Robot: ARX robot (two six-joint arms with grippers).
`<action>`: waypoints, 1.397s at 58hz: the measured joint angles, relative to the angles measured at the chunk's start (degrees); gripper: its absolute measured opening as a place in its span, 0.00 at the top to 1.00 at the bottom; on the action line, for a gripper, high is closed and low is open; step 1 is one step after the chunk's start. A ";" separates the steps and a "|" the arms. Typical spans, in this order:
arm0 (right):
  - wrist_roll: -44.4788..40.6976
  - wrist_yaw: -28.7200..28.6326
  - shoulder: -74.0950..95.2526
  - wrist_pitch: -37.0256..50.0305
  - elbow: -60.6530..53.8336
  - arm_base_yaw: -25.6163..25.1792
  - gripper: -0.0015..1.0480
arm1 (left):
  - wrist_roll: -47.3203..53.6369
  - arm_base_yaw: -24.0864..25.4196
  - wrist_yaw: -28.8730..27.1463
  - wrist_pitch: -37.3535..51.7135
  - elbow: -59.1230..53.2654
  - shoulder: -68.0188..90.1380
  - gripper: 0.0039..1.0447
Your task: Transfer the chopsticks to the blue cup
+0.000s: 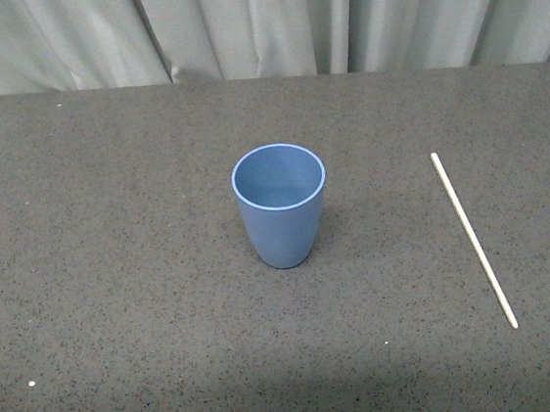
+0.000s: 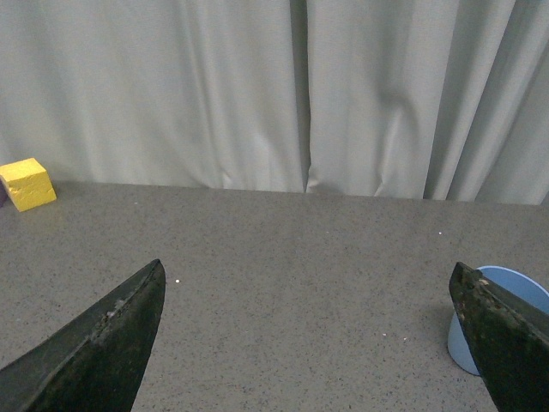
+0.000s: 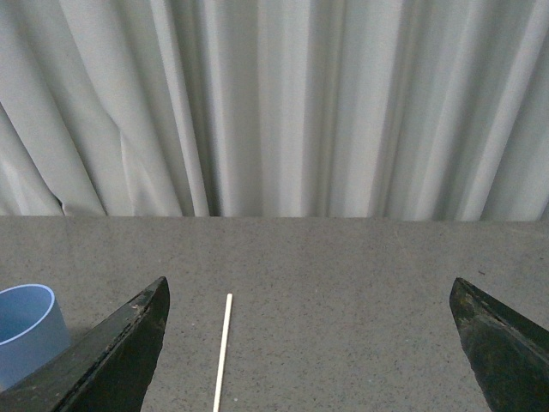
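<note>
The blue cup [image 1: 281, 203] stands upright and empty near the middle of the dark speckled table. The pale chopstick [image 1: 472, 237] lies flat on the table well to the cup's right, apart from it. Neither arm shows in the front view. In the left wrist view my left gripper [image 2: 307, 276] is open and empty above bare table, with the cup [image 2: 506, 293] partly hidden behind one finger. In the right wrist view my right gripper [image 3: 309, 292] is open and empty; the chopstick [image 3: 222, 352] lies between its fingers, nearer the finger by the cup [image 3: 27, 330].
A grey curtain [image 1: 256, 21] hangs along the table's far edge. A yellow block [image 2: 27, 184] sits by the curtain in the left wrist view. A small white speck [image 1: 31, 384] lies on the table at front left.
</note>
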 joint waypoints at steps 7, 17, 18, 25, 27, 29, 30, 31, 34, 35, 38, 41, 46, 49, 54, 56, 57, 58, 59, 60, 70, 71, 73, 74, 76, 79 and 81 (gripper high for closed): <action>0.00 -0.02 0.00 -0.02 0.00 0.00 0.09 | 0.00 0.00 0.00 0.00 0.00 0.00 0.06; 0.00 -0.02 0.00 -0.02 0.00 0.00 0.09 | 0.00 0.00 0.00 0.00 0.00 0.00 0.06; 0.00 0.00 0.00 -0.02 0.00 0.00 0.09 | 0.00 0.00 0.00 0.02 0.00 0.00 0.06; 0.00 0.00 0.00 -0.02 0.00 0.00 0.09 | 0.00 0.00 0.02 0.02 0.00 0.00 0.06; 0.00 -0.02 0.00 -0.02 0.00 0.00 0.09 | 0.00 0.00 0.00 0.00 0.00 0.00 0.06; 0.00 0.00 0.00 -0.02 0.00 0.00 0.09 | 0.00 0.00 0.00 0.00 0.00 0.00 0.06; 0.00 0.00 0.00 -0.02 0.00 0.00 0.09 | 0.00 0.00 0.00 0.02 0.00 0.00 0.06; 0.00 -0.02 0.00 -0.02 0.00 0.00 0.09 | 0.00 0.00 0.00 0.02 0.00 0.00 0.06; 0.00 -0.02 0.00 -0.02 0.00 0.00 0.09 | 0.00 0.00 0.00 0.00 0.00 0.00 0.06; 0.00 -0.02 0.00 -0.02 0.00 0.00 0.09 | 0.00 0.00 0.00 0.00 0.00 0.00 0.06; 0.00 0.00 0.00 -0.02 0.00 0.00 0.09 | 0.00 0.00 0.00 0.00 0.00 0.00 0.06; 0.00 0.00 0.00 -0.02 0.00 0.00 0.09 | 0.00 0.00 0.00 0.02 0.00 0.00 0.06; 0.00 0.00 0.00 -0.02 0.00 0.00 0.09 | 0.00 0.00 0.00 0.02 0.00 0.00 0.06; 0.00 0.00 0.00 -0.02 0.00 0.00 0.09 | 0.00 0.00 0.00 0.00 0.00 0.00 0.06; 0.00 0.00 0.00 -0.02 0.00 0.00 0.09 | 0.00 0.00 0.00 0.02 0.00 0.00 0.06; 0.00 0.00 0.00 -0.02 0.00 0.00 0.09 | 0.00 0.00 0.00 0.02 0.00 0.00 0.06; 0.00 0.00 0.00 0.00 0.00 0.00 0.09 | 0.00 0.00 0.00 0.00 0.00 0.00 0.06; 0.00 0.00 0.00 -0.02 0.00 0.00 0.09 | 0.00 0.00 0.00 0.00 0.00 0.00 0.06; 0.00 0.00 0.00 -0.02 0.00 0.00 0.09 | 0.00 0.00 0.00 0.00 0.00 0.00 0.06; 0.00 -0.02 0.00 -0.02 0.00 0.00 0.09 | 0.00 0.00 0.00 0.00 0.00 0.00 0.06; 0.00 -0.02 0.00 -0.02 0.00 0.00 0.09 | 0.00 0.00 0.00 0.00 0.00 0.00 0.06; 0.00 0.00 0.00 -0.02 0.00 0.00 0.09 | 0.00 0.00 0.00 0.00 0.00 0.00 0.06; 0.00 0.00 0.00 -0.02 0.00 0.00 0.09 | 0.00 0.00 0.00 0.00 0.00 0.00 0.06; 0.00 -0.02 0.00 -0.02 0.00 0.00 0.09 | 0.00 0.00 0.00 0.02 0.00 0.00 0.06; 0.00 0.00 0.00 -0.02 0.00 0.00 0.09 | 0.00 0.00 0.00 0.00 0.00 0.00 0.06; 0.00 0.00 0.00 -0.02 0.00 0.00 0.09 | 0.00 0.00 0.00 0.00 0.00 0.00 0.06; 0.00 -0.02 0.00 -0.02 0.00 0.00 0.09 | 0.00 0.00 0.00 0.02 0.00 0.00 0.06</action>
